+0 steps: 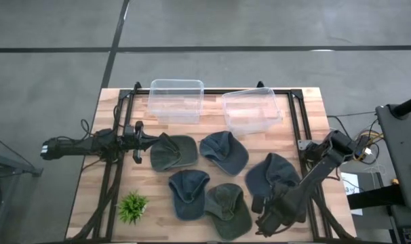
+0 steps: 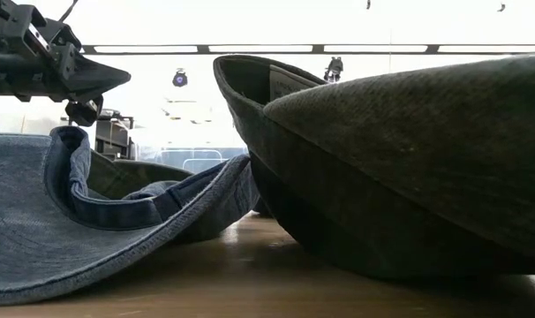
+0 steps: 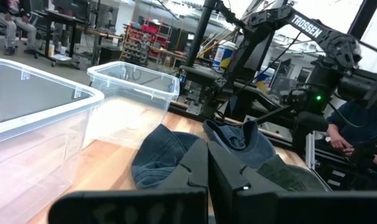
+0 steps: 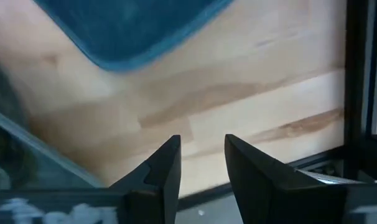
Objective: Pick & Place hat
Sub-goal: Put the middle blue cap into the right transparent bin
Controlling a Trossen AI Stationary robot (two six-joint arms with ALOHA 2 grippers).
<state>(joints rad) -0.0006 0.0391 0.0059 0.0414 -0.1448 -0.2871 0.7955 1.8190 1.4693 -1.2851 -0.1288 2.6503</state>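
Reaching for a hat, nothing gripped yet.
High: five hats (image 1: 224,151) mid-table, two bins (image 1: 176,99) behind; left gripper (image 1: 142,137) beside green hat (image 1: 173,152); low: brims close up; left wrist: fingers (image 3: 198,168) pressed together, empty, so open before closing; right gripper (image 4: 202,155) slightly parted over bare wood.

Five soft denim caps lie on the wooden table. An olive-green cap (image 1: 173,152) lies at the tips of the left gripper (image 1: 146,137). A blue-grey cap (image 1: 224,152) lies just beyond it. A blue cap (image 1: 188,193) and a dark olive cap (image 1: 227,209) overlap, crowns open upward. A dark blue cap (image 1: 272,174) lies just beside the right gripper (image 1: 268,218).
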